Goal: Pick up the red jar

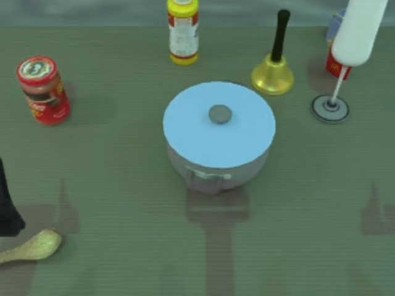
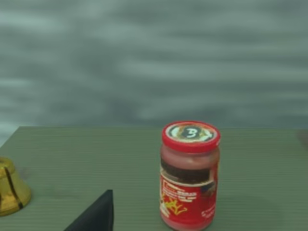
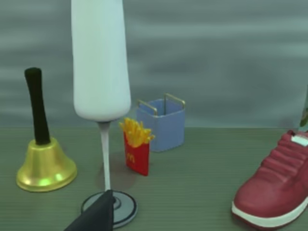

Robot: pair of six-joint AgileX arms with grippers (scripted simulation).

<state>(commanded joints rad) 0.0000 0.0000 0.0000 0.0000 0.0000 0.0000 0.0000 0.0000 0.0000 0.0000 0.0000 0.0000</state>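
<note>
Top view: the jar [image 1: 42, 90] stands upright on the surface [image 1: 111, 185], well to the left of the pot [image 1: 218, 137] and apart from everything else. Its long axis is vertical, lid up. A dark part of the left arm [image 1: 8, 203] shows at the left edge, on the near side of the jar and further from the pot. The left hand itself cannot be made out, so how far it is open cannot be told. The right arm is not in this view. Judgement: the left arm is the nearer one, and the jar lies ahead of it, toward the far edge.

Left wrist view: the jar [image 2: 189, 175] stands ahead, upright, nothing touching it. One dark finger [image 2: 96, 214] shows at the frame edge, short of the jar. Its partner is out of frame; nothing is held.

Right wrist view: no jar visible. One finger [image 3: 95, 214] shows before a glass [image 3: 101, 72]. Opening cannot be told.
</note>
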